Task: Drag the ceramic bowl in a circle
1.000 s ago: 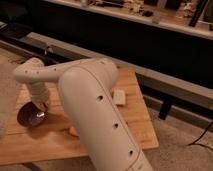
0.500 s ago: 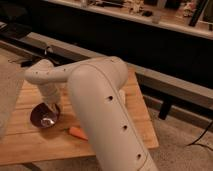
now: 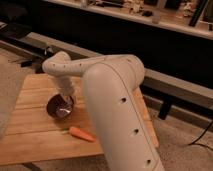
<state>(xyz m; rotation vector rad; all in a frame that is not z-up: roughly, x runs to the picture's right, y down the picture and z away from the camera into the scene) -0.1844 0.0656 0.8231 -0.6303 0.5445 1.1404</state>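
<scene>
Your end effector (image 3: 68,98), closed together, holds the ceramic bowl (image 3: 56,108) at its 2 o'clock rim. A carrot (image 3: 81,133) lies on the counter (image 3: 35,90) at the bowl's 5 o'clock.

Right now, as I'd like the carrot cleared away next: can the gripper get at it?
Not yet. The gripper is down at the ceramic bowl, jaws shut on its rim, and must let go first. The carrot lies apart from the bowl on the wooden table nearby, with nothing between them.
</scene>
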